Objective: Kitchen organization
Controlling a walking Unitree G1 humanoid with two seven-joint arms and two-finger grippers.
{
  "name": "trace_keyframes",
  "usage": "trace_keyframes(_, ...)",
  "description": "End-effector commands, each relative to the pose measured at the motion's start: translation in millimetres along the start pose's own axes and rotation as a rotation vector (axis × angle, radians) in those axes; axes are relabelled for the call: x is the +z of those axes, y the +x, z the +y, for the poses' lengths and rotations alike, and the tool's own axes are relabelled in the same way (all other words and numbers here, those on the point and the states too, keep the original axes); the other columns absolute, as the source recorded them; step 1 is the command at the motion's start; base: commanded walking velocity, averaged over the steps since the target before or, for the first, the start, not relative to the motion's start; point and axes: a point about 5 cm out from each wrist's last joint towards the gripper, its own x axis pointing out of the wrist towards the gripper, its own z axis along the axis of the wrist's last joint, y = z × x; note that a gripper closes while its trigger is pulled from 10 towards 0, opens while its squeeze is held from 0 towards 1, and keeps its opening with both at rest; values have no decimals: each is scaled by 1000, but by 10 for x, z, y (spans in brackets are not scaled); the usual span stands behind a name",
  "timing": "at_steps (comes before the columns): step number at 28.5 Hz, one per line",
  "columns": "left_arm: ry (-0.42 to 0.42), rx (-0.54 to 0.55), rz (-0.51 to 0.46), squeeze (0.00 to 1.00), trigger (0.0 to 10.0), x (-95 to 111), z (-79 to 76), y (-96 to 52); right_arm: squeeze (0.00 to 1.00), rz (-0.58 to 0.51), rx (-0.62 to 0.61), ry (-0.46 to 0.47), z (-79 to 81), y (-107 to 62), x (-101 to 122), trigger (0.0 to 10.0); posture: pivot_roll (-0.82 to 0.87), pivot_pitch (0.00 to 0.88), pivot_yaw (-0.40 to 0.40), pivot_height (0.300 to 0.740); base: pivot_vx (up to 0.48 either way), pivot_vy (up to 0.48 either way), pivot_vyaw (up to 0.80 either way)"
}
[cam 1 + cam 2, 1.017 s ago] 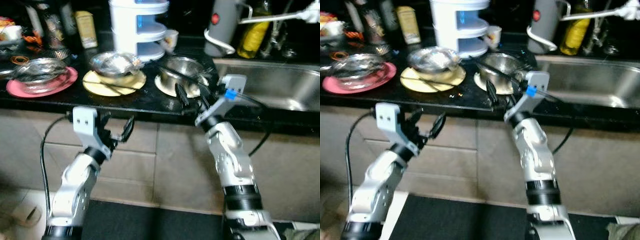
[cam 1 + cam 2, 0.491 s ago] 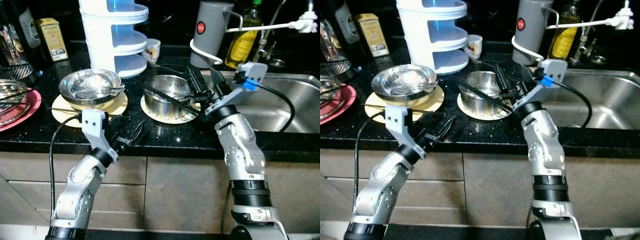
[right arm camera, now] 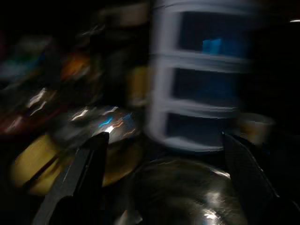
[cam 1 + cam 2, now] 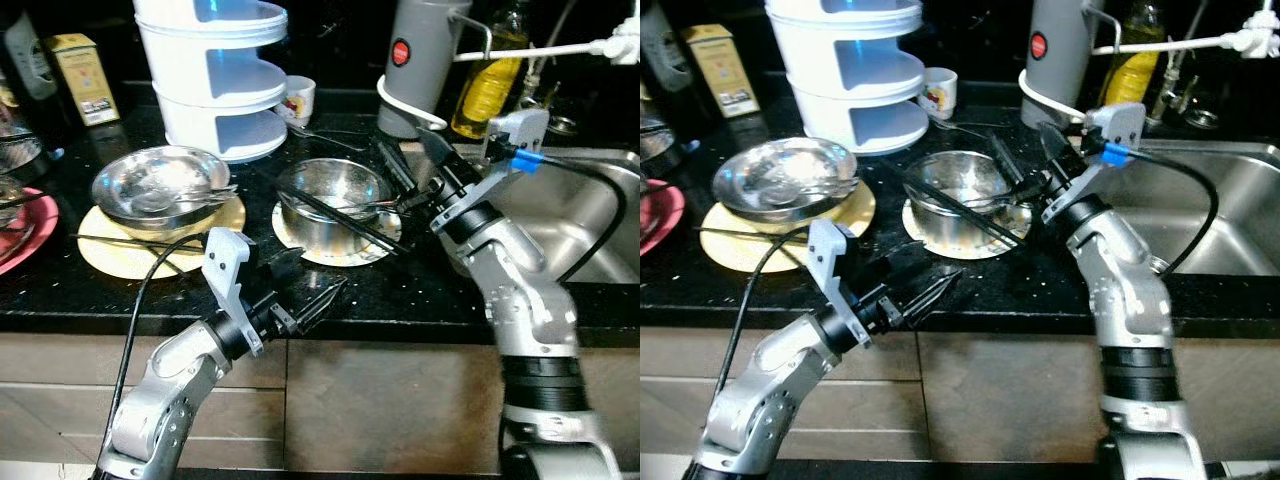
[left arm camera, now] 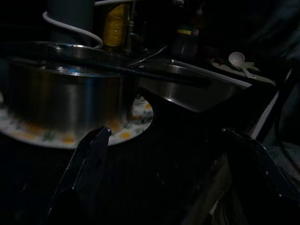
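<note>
While both tools gape, left tool and right tool flank the steel pot.

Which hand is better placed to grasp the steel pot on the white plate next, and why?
Right, probably. The right hand is open over the counter beside the rim of the steel pot. The left hand, also open, sits lower at the counter's front edge, short of the white plate.

Two shiny steel bowls sit on the black stone counter, each on a round plate: one yellow, one white floral. One white three-tiered plastic rack, one small white cup, one yellow oil bottle.
</note>
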Motion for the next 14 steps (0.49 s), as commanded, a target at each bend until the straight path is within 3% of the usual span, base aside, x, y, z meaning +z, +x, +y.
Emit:
trace_keyframes(1, 6, -18, 10, 0, 10000, -1, -44, 18, 0, 78, 94, -2, 96, -5, -22, 10000, -50, 0, -62, 740, 0, 0, 0)
trace_keyframes(7, 24, -1, 19, 0, 10000, 15, -37, 2, 0, 260, 263, -30, 229, -166, 16, 10000, -47, 0, -64, 740, 0, 0, 0)
trace_keyframes(10, 34, 11, 24, 0, 10000, 20, -19, -16, 0, 400, 178, -64, 131, -247, -23, 10000, -51, 0, -62, 740, 0, 0, 0)
trace_keyframes(14, 38, 15, 22, 0, 10000, 28, -12, -9, 0, 463, 70, -72, 8, -287, -33, 10000, -53, 0, -63, 740, 0, 0, 0)
